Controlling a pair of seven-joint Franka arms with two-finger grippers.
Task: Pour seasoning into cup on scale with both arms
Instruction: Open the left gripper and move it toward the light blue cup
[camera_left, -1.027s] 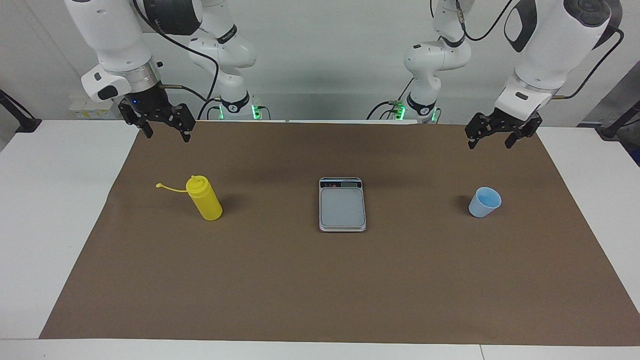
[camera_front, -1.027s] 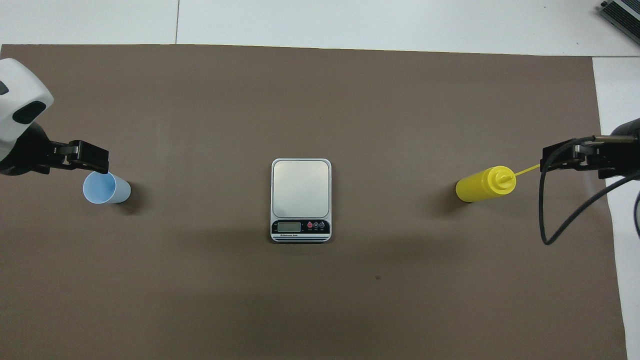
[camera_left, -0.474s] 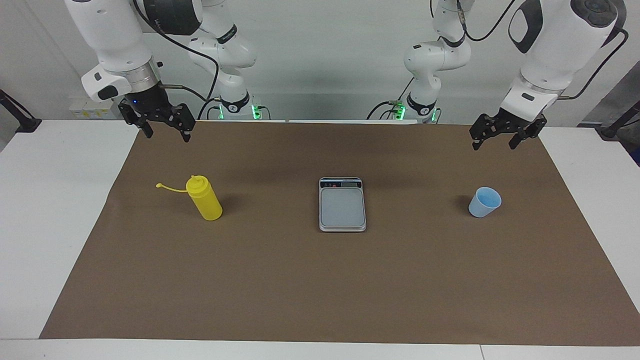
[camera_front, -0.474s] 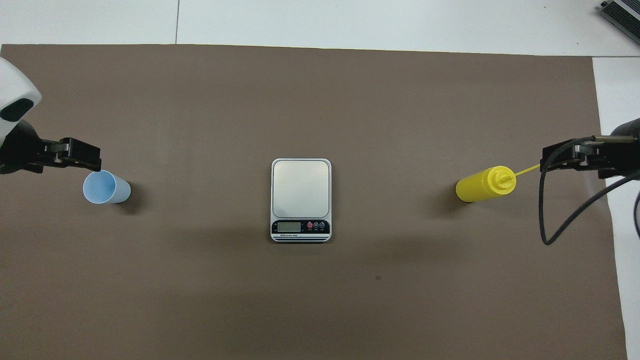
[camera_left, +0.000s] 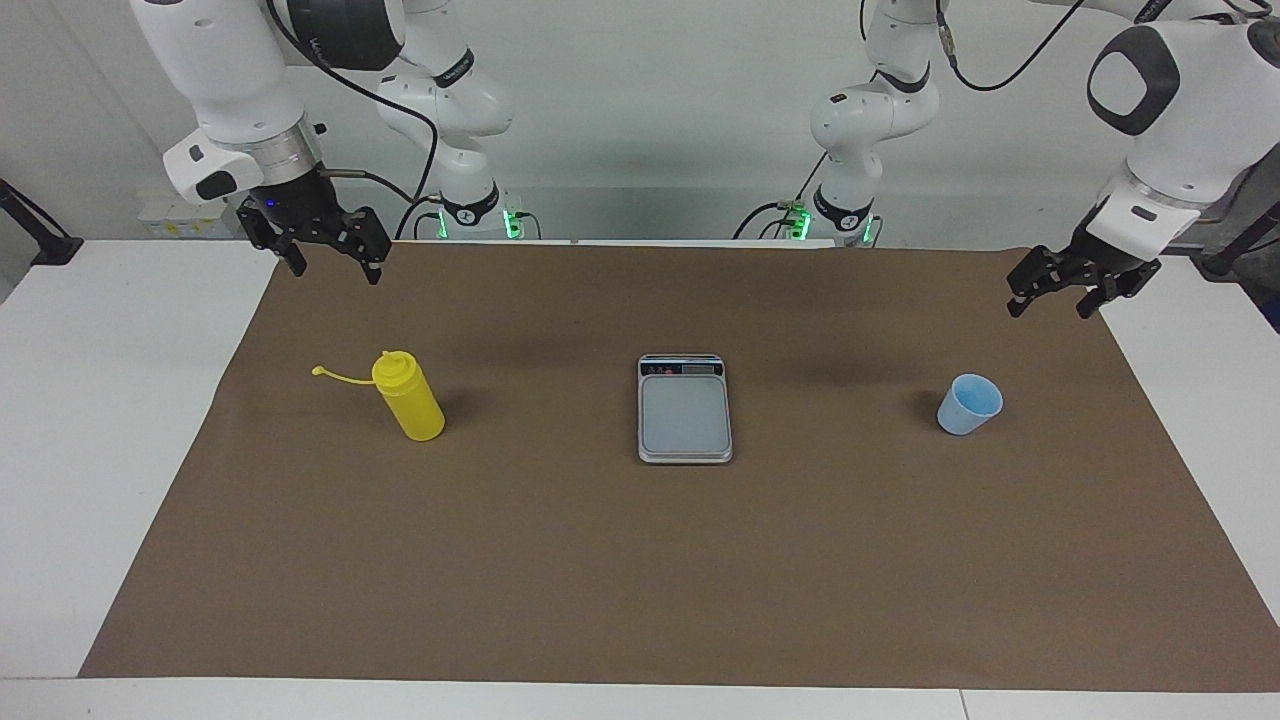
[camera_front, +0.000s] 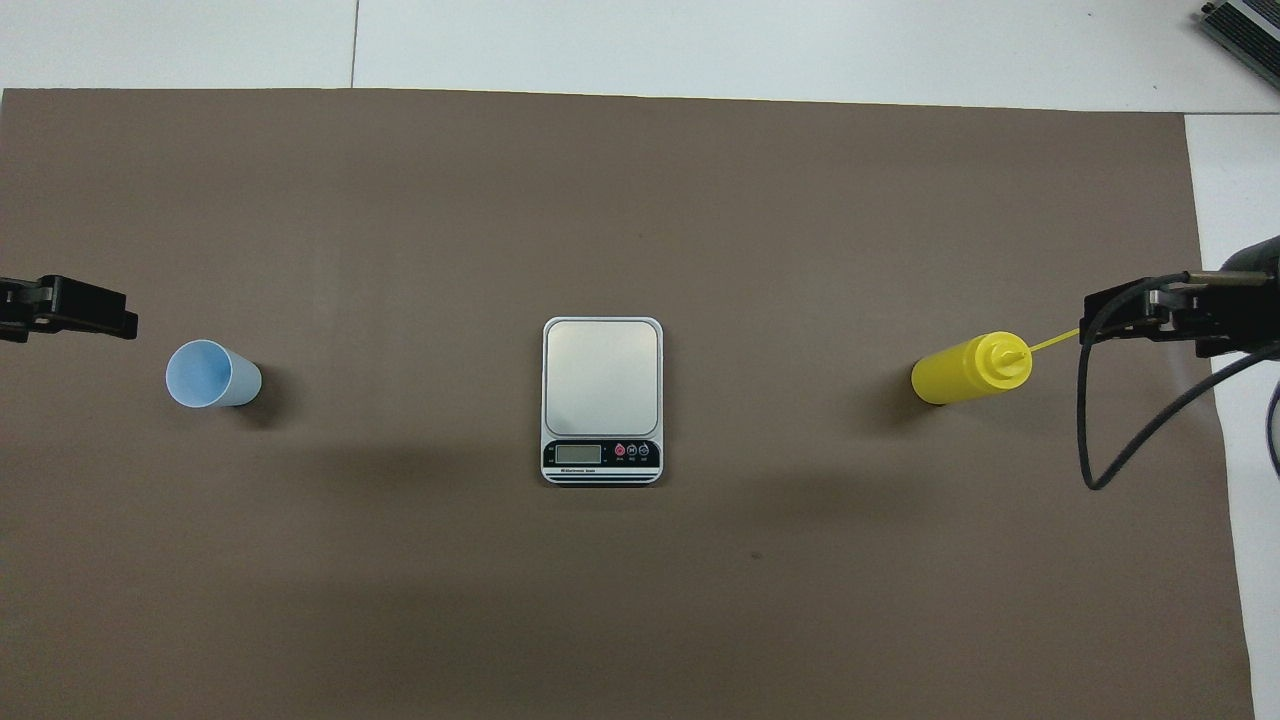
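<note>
The scale (camera_left: 685, 412) lies flat in the middle of the brown mat, its display strip on the edge nearer the robots, with nothing on it. The seasoning, a yellow squeeze bottle (camera_left: 409, 397), stands upright toward the right arm's end, its tethered cap (camera_left: 318, 371) sticking out sideways. My right gripper (camera_left: 335, 270) hangs open in the air over the mat, apart from the bottle. The light-blue cup (camera_left: 969, 404) stands upright toward the left arm's end. My left gripper (camera_left: 1050, 308) hangs open over the mat's edge at that end, clear of the cup.
The brown mat (camera_front: 640, 600) covers most of the white table (camera_left: 100, 400). A black cable loop (camera_front: 1110, 440) hangs from the right arm beside the bottle. A grey device (camera_front: 1245, 35) lies at the table's corner farthest from the robots, at the right arm's end.
My left gripper has swung away from over the cup toward the left arm's end of the table and dropped a little. The right arm, bottle, cup and scale have stayed put.
</note>
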